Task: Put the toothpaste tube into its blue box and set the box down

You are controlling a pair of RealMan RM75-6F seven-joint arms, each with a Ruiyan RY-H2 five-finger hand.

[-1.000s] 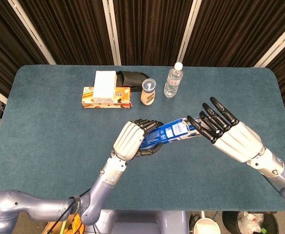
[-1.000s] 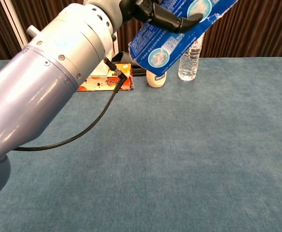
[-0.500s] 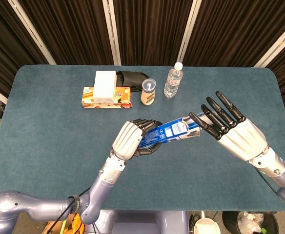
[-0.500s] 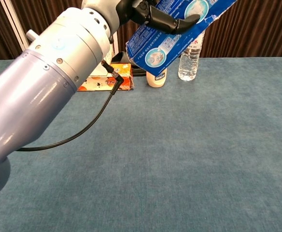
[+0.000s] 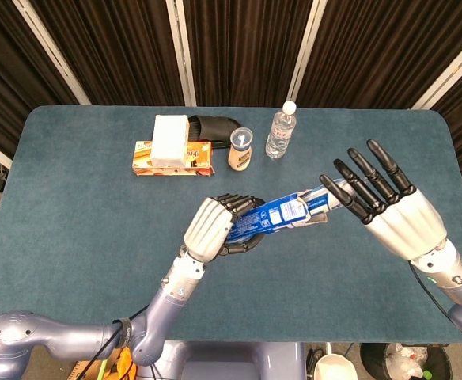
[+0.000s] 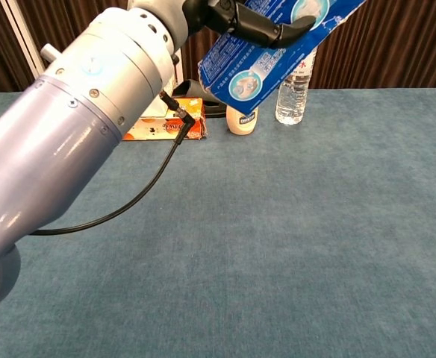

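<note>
The left robot hand (image 5: 215, 227) grips the blue box (image 5: 282, 214) near its 8 o'clock end, fingers wrapped round it, and holds it in the air above the desk (image 5: 81, 206). The box slants up toward 2 o'clock, and in the chest view it fills the top of the frame, well clear of the desk.

What has changed is on the right. A second ago the right robot hand (image 5: 389, 206) had its fingertips at the box's open 2 o'clock end; it has since risen a little and is still by that end, fingers spread and holding nothing. The box itself has hardly moved.

A pale end of the tube (image 5: 332, 191) seems to stick out of the box mouth, just beside the right fingertips; how far in the rest sits cannot be told. If that is so, insertion looks nearly done, and the right hand's rise suggests either a last push on the end or a hand-off to the setting-down step.

At 11 to 12 o'clock from the box, well apart, stand an orange carton (image 5: 173, 157) with a white box (image 5: 170, 139) on it, a small jar (image 5: 240, 149) and a water bottle (image 5: 280, 131). The near desk offers room to lay the box.
</note>
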